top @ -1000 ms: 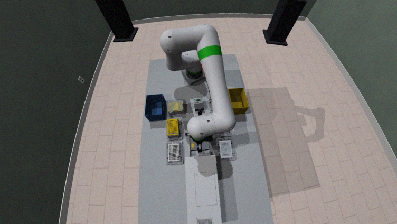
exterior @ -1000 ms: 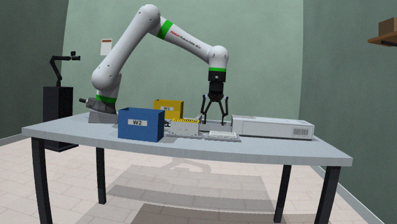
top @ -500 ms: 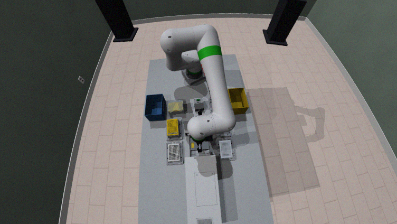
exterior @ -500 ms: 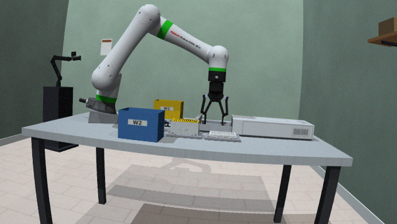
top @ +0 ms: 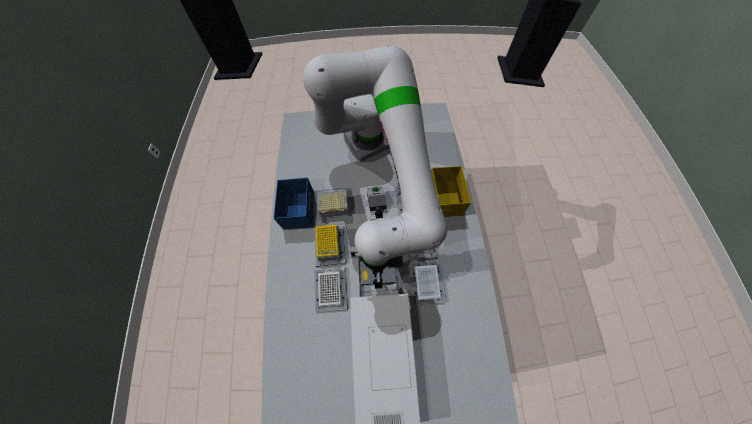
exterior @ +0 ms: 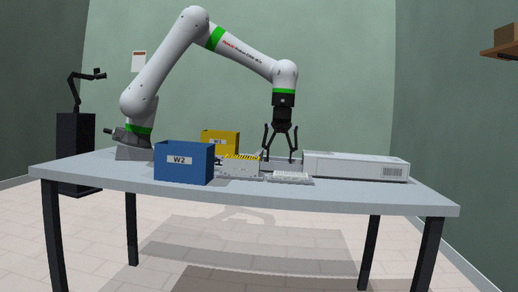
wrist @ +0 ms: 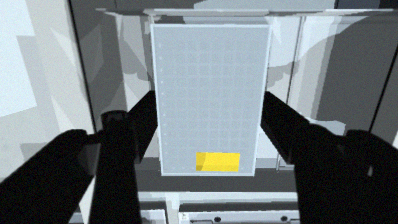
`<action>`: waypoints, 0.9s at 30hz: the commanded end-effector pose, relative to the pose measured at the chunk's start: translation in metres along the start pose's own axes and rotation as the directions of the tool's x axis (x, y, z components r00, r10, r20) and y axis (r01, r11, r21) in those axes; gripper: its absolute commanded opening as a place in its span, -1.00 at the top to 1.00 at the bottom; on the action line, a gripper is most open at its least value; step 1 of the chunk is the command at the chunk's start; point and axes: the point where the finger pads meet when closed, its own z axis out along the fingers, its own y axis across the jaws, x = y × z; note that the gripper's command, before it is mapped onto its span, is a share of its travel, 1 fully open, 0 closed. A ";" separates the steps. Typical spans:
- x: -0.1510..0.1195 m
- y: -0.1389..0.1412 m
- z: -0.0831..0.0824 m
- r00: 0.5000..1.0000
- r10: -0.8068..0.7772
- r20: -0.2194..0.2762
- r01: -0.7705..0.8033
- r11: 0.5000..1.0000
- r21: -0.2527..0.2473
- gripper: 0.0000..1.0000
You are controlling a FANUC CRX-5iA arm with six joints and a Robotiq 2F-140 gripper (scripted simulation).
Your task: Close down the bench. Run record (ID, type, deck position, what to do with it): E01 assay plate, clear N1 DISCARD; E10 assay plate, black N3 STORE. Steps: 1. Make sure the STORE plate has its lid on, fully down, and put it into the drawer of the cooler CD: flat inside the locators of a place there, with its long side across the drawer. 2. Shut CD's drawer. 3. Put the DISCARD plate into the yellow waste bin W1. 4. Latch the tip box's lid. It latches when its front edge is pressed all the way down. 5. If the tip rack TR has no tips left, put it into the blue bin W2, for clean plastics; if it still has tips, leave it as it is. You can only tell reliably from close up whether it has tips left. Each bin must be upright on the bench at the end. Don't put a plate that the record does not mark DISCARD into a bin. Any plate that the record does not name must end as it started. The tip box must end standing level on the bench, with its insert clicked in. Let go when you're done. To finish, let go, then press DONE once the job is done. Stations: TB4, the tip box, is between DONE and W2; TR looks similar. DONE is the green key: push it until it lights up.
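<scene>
My gripper [wrist: 208, 106] [top: 378, 279] is shut on the long sides of a pale, lidded assay plate [wrist: 207, 100] with a yellow tag [wrist: 217, 162] at its near end. It holds the plate low inside the open drawer of the cooler CD [top: 387, 352]. In the side view the fingers [exterior: 279, 158] reach down behind the drawer wall [exterior: 281, 164], which hides the plate. A white gridded plate [top: 330, 288] sits in a nest left of the drawer. A clear plate [top: 427, 281] sits in a nest to its right.
The blue bin W2 [top: 293, 202] and the yellow bin W1 [top: 450, 190] stand upright. The tip box [top: 332, 201] is between W2 and the green DONE key [top: 374, 188]. A yellow-topped tip rack [top: 327, 241] stands in front of it. The cooler's body [exterior: 355, 166] lies just beyond the drawer.
</scene>
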 end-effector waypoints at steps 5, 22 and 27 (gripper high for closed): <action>0.000 0.001 -0.001 1.000 0.000 0.000 0.000 1.000 -0.002 0.80; 0.000 0.001 -0.001 1.000 0.000 0.000 0.000 1.000 -0.002 -0.29; 0.000 0.001 -0.001 1.000 0.000 0.000 0.000 1.000 -0.002 -0.29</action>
